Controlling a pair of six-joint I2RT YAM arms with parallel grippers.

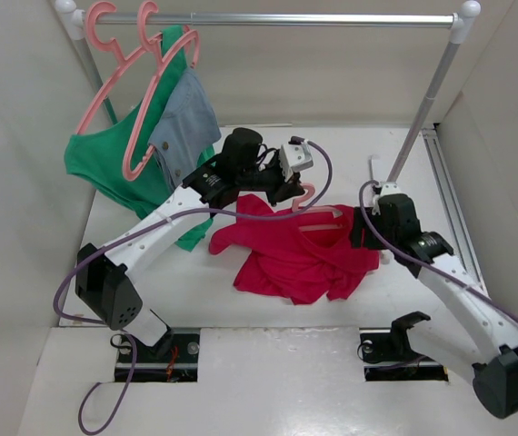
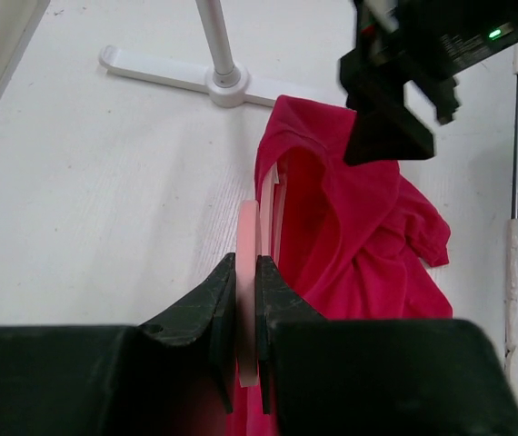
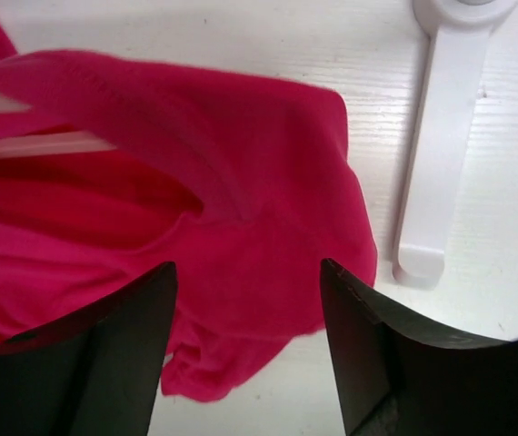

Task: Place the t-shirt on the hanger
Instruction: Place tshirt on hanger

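Note:
The crimson t-shirt [image 1: 295, 254] lies crumpled on the white table between the two arms. The salmon-pink hanger [image 1: 318, 218] is partly inside the shirt's neck, with its hook sticking out at the back. My left gripper [image 1: 288, 189] is shut on the hanger [image 2: 246, 245] near the hook, and the t-shirt [image 2: 350, 236] drapes off to its right. My right gripper [image 1: 359, 231] hovers open over the shirt's right edge. In the right wrist view the right gripper [image 3: 247, 268] straddles t-shirt cloth [image 3: 241, 182] without touching it, and a hanger arm [image 3: 50, 145] shows under the fabric.
A clothes rail [image 1: 277, 18] spans the back, its right post [image 1: 427, 100] standing on a white foot [image 3: 441, 136] close to the right gripper. At the left end hang a green garment [image 1: 104, 163] and a grey-blue denim piece [image 1: 186, 118] on pink hangers. White walls enclose the table.

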